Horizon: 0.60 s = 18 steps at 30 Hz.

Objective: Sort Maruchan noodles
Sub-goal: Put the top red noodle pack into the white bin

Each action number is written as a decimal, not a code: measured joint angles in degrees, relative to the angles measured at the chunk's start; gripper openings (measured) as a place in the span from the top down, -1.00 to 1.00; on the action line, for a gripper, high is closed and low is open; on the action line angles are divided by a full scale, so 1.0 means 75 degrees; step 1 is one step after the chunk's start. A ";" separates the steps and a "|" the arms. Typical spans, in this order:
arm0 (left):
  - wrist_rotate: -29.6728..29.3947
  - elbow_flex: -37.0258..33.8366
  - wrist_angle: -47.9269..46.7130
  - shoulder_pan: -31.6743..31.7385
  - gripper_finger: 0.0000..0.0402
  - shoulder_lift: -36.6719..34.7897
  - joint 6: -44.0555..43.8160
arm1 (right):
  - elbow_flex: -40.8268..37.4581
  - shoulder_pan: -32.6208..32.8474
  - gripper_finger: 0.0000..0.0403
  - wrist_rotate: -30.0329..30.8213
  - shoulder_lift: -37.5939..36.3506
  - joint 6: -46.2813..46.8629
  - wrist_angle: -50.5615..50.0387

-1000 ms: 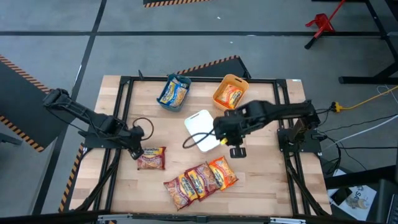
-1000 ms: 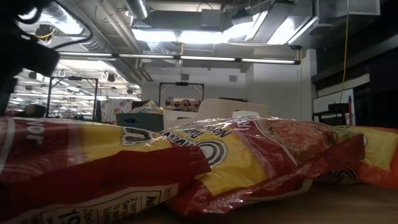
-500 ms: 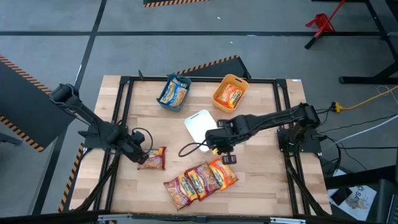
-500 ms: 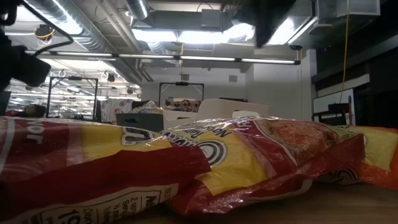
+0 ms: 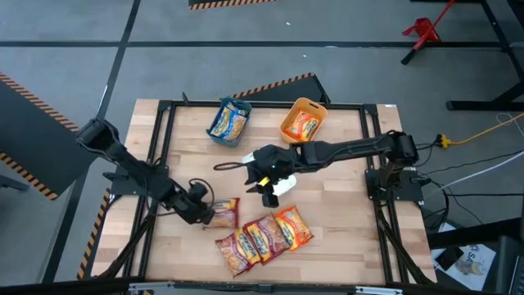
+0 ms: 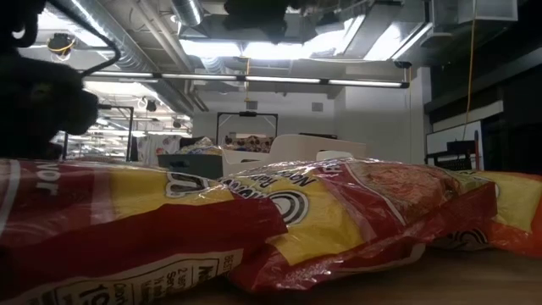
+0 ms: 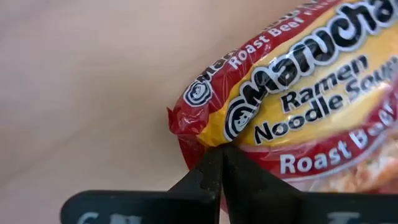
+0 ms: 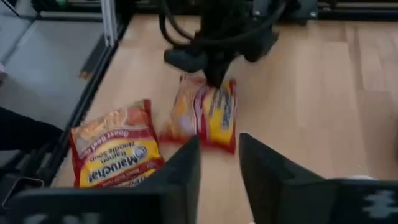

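Observation:
A dark red Maruchan noodles packet [image 5: 227, 211] [image 7: 292, 106] lies flat on the wood table left of centre. My left gripper [image 5: 203, 213] [image 7: 222, 149] is shut, its tips at that packet's left end. Three more packets [image 5: 264, 236], dark red and orange, lie overlapping near the front edge. A teal bin [image 5: 229, 121] and an orange bin [image 5: 303, 123] at the back each hold a packet. My right gripper [image 5: 267, 188] [image 8: 219, 169] hangs open and empty above the middle of the table, over a white bin [image 5: 286, 183] that its arm mostly hides. My left gripper touches the dark red packet with its shut fingertips at the edge [image 7: 205, 134] next to a sealed corner, at the packet's left end. The fingers slant down from the table's left. The packet lies flat on the table. I cannot tell whether any film is pinched between the tips.
Black frame rails [image 5: 164, 164] run along the table's left, right and far sides. Bare wood lies between the single packet and the right rail [image 5: 344, 205]. In the low view the front packets [image 6: 339, 203] fill the foreground.
My left gripper has come down and gone toward the table's right edge, and the dark red packet has slid along the table to the right with it, closer to the front packets. My right gripper has swung toward the table's left, sunk and tipped upward.

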 joint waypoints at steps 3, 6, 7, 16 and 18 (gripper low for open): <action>-0.0197 0.0008 0.0761 0.0074 1.00 0.0536 -0.0051 | -0.0308 0.0001 0.23 -0.0048 0.0164 0.0015 0.0396; -0.0409 0.0023 0.1526 0.0134 1.00 0.1010 -0.0194 | -0.0406 0.0028 -0.06 -0.0314 0.0522 0.0041 0.0655; -0.0448 0.0026 0.1755 0.0164 1.00 0.1150 -0.0194 | -0.0408 0.0056 -0.16 -0.0322 0.0642 0.0110 0.0655; -0.0714 0.0044 0.2367 0.0232 1.00 0.1590 -0.0788 | -0.0425 0.0137 -0.51 -0.0271 0.1361 0.3348 0.0612; -0.0747 0.0044 0.2384 0.0258 1.00 0.1596 -0.0835 | -0.0425 0.0261 -0.51 0.0153 0.1362 0.3854 0.0579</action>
